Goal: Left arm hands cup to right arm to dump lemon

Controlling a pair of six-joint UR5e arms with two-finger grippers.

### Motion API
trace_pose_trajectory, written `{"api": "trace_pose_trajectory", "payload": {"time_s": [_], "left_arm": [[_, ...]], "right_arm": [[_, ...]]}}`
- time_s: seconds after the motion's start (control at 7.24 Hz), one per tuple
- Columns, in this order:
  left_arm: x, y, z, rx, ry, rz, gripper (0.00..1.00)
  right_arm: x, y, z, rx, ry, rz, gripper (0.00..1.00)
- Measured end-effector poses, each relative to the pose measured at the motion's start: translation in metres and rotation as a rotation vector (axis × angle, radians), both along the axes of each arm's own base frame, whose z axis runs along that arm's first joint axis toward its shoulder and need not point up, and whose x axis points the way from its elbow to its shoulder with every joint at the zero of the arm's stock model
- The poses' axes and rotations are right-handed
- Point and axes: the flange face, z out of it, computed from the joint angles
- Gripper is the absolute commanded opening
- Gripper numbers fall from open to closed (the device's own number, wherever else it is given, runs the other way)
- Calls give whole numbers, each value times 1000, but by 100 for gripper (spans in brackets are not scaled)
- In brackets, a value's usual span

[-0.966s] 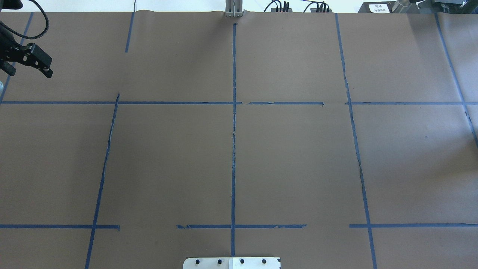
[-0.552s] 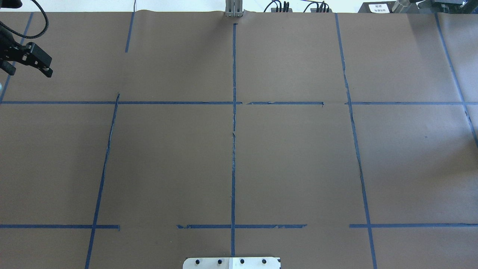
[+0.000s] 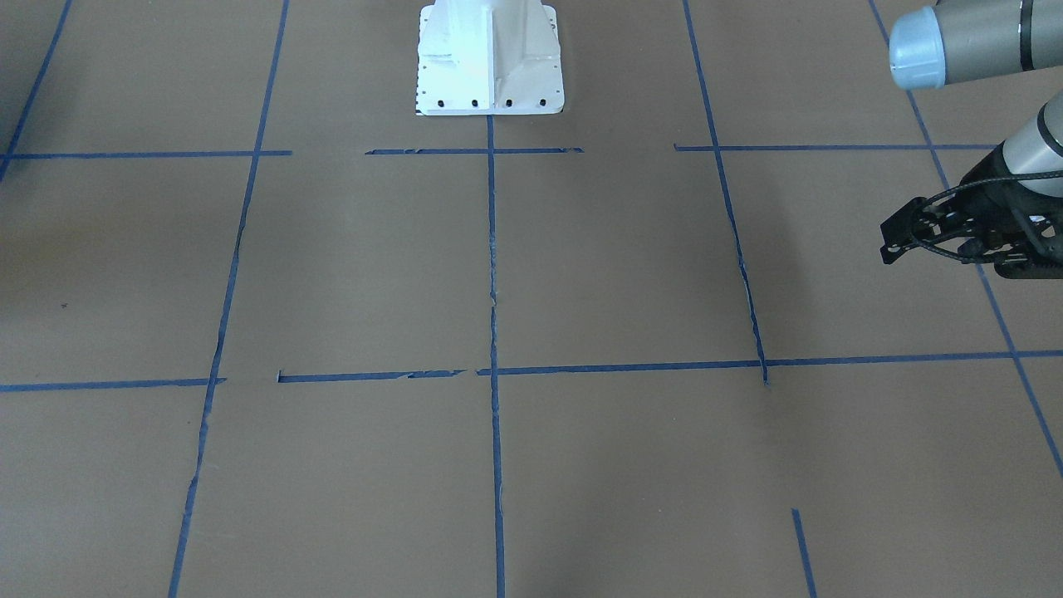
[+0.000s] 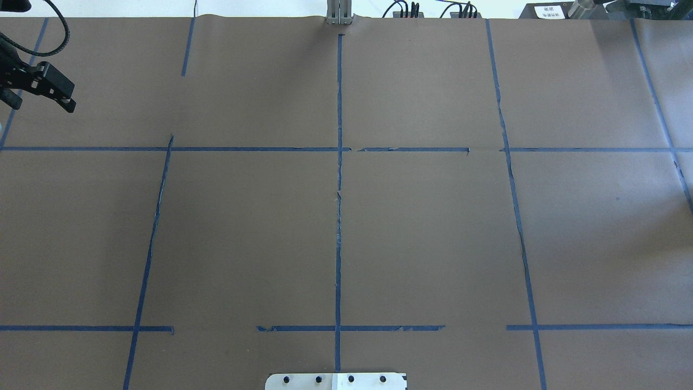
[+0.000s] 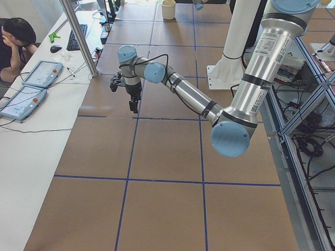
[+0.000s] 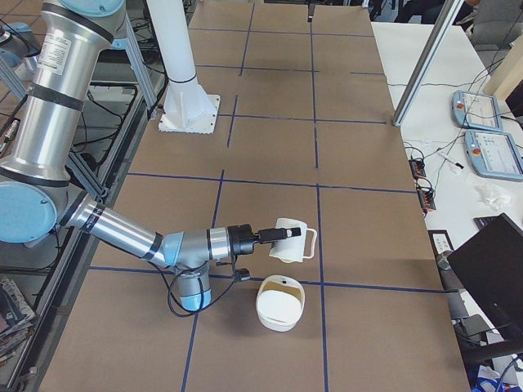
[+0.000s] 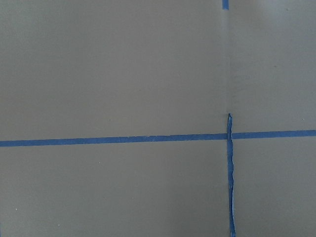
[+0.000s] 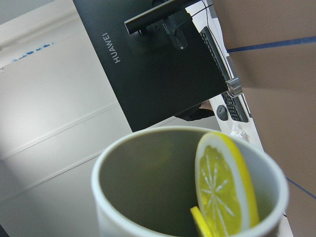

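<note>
Overhead: I see the left hand [image 4: 43,100] at the desk [image 4: 346,216] corner, fingers spread, empty.

Exterior right: the right hand [image 6: 272,235] meets the tilted cup [image 6: 292,241] near a white bowl [image 6: 280,304]. It grips the cup.

Right wrist: the lemon [image 8: 224,187] slice sits inside the cup, with a monitor [image 8: 163,64] behind.

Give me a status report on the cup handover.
Left gripper open, empty. Right gripper at cup, holding it. Lemon inside cup; white bowl close by. No obstruction visible.
</note>
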Motion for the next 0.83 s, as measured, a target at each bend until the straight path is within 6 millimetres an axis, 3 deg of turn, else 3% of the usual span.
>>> {"api": "trace_pose_trajectory", "payload": {"time_s": [0.83], "left_arm": [[0, 0, 1, -1, -1, 2, 100]], "right_arm": [[22, 2, 0, -38, -278, 45, 32]]}}
